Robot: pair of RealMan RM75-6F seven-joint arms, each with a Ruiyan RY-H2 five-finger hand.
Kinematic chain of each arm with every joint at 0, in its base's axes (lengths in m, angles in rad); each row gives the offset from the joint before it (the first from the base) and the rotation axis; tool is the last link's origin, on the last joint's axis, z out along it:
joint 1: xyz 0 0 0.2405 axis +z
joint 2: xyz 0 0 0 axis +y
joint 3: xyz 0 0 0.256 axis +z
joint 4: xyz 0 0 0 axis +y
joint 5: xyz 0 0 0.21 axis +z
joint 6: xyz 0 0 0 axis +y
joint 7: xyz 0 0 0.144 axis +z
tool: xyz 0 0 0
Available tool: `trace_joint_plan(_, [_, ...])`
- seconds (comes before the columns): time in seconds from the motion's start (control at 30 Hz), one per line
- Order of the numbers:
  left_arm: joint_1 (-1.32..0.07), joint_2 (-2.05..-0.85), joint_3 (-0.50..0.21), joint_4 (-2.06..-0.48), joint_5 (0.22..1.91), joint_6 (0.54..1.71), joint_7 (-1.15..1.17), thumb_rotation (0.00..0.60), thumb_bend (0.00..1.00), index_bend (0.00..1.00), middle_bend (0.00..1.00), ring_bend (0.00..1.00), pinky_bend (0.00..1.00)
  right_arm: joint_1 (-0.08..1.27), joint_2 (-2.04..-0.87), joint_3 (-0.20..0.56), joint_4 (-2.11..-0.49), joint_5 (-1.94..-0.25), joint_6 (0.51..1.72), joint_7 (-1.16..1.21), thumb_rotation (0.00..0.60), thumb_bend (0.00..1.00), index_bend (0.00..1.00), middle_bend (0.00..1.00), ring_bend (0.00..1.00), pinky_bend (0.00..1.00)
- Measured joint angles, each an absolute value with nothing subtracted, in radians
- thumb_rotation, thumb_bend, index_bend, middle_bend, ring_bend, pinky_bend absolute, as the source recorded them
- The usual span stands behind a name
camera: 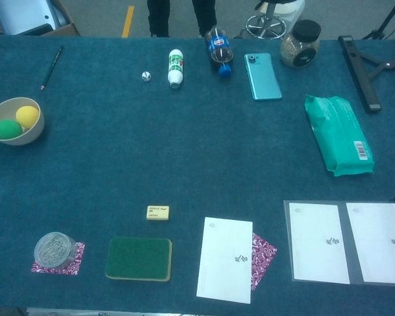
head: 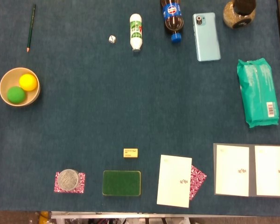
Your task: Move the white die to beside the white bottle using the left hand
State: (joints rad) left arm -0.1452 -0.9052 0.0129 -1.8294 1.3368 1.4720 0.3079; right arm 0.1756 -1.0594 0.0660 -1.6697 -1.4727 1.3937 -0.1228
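The small white die with dark pips (head: 112, 39) sits on the blue felt-covered counter (head: 130, 102) near its far edge, just beside the white cylindrical bottle with a green and red label (head: 136, 31), which lies on its side; a narrow strip of bare felt separates the 2. To the right of that bottle lies a dark cola bottle with a blue cap (head: 171, 17), then a pale teal smartphone (head: 206, 36) and a glass jar with a black lid (head: 239, 13) at the far right corner. Neither hand appears in either view, so their state cannot be told. A green pencil (head: 31, 27) lies near the far left corner, and a beige bowl (head: 4, 79) holding 1 yellow ball (head: 28, 82) and 1 green ball (head: 16, 94) rests close to the left edge. A teal wipes packet (head: 257, 92) lies by the right edge. The wide middle of the counter is open felt. Along the near edge stand a small yellow eraser (head: 130, 152) and a green rectangular pad (head: 122, 183).
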Motion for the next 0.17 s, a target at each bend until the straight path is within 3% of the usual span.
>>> trace_joint_plan(0.17, [-0.132,-0.907,0.005,-1.825,1.336,1.480,0.304,0.600,0.34,0.50,0.44,0.36,0.52,0.175,-1.062,0.063,-1.672,-1.480,1.394,-0.125,0.600,0.17,0.55,0.36,0.30,0.44])
